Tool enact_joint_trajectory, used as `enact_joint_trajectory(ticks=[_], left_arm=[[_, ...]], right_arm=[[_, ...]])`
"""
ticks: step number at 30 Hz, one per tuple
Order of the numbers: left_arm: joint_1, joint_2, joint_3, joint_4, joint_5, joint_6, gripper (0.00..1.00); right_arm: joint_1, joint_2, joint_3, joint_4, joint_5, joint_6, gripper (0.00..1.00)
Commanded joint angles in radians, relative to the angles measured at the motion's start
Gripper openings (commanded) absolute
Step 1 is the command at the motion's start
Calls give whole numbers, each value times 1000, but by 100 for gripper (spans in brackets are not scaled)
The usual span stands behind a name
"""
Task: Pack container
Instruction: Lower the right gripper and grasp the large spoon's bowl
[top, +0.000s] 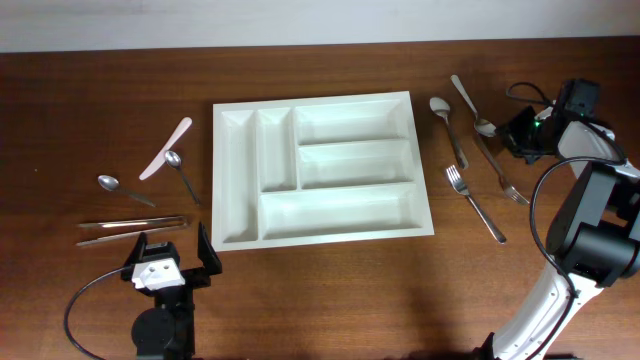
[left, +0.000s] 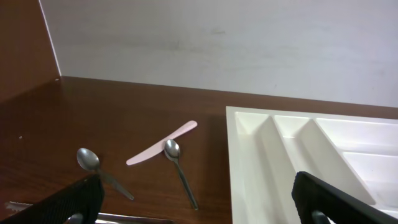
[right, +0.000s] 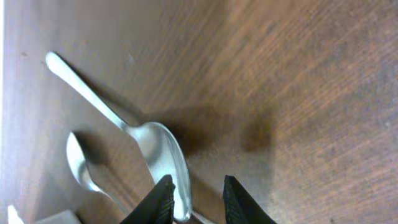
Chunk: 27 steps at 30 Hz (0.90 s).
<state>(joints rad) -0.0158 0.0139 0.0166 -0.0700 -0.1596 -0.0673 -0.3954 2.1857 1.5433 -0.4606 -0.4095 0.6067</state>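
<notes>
right end effector (right: 194, 199), parted, flanks a spoon (right: 163, 155), unclear from overhead.

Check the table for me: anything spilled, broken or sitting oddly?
Nothing spilled or broken. The container sits slightly rotated, every compartment empty. One quirk: left of it, the bowl of a spoon touches the pink knife.

Smooth white plastic, softly glossy: container (top: 340, 210). Dark wood-grain tabletop (top: 330, 300), low sheen, fine streaks. Bright polished metal on spoon (top: 472, 103) and fork (top: 475, 203) right of the container, and on tongs (top: 130, 230) left of it. Matt pale-pink plastic knife (top: 166, 148) there too.
</notes>
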Motion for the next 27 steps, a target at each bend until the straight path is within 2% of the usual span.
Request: enact_joint_trajectory(ticks=[1, 7, 27], left_arm=[[-3, -9, -8, 2, 10, 16, 99], [-3, -9, -8, 2, 10, 16, 99], [-3, -9, -7, 2, 10, 16, 99]], right_arm=[[3, 13, -35, 53, -27, 43, 27], [3, 13, -91, 129, -77, 128, 27], [44, 13, -113, 212, -95, 155, 27]])
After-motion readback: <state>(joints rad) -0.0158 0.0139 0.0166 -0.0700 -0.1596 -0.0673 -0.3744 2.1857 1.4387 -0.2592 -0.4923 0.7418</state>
